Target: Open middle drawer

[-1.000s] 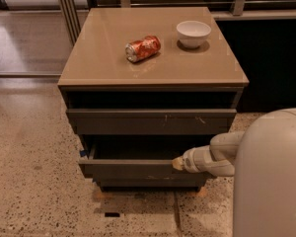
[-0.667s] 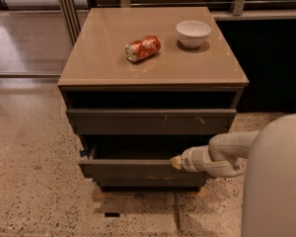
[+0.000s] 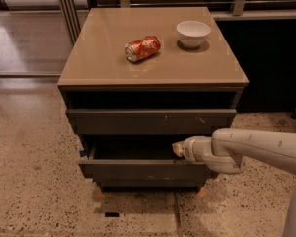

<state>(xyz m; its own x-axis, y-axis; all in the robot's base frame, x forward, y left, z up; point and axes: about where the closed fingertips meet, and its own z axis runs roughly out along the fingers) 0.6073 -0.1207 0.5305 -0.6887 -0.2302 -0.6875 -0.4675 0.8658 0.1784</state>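
A speckled floor surrounds a cabinet whose tan surface [image 3: 98,63] carries a red can [image 3: 143,48] near its middle and a white bowl [image 3: 193,32] toward the far right corner. Below the front edge, the middle drawer [image 3: 138,170] stands partly out, a dark gap showing behind its front. The hand [image 3: 177,148] sits at its upper lip, right of centre; whether it is apart or together I cannot tell. The drawer looks started, with more travel left

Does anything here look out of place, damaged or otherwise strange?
The red can lies on its side on the cabinet top, near the upright white bowl. The top drawer front bears small white scratches. The gripper is at the middle drawer, which stands partly pulled out.
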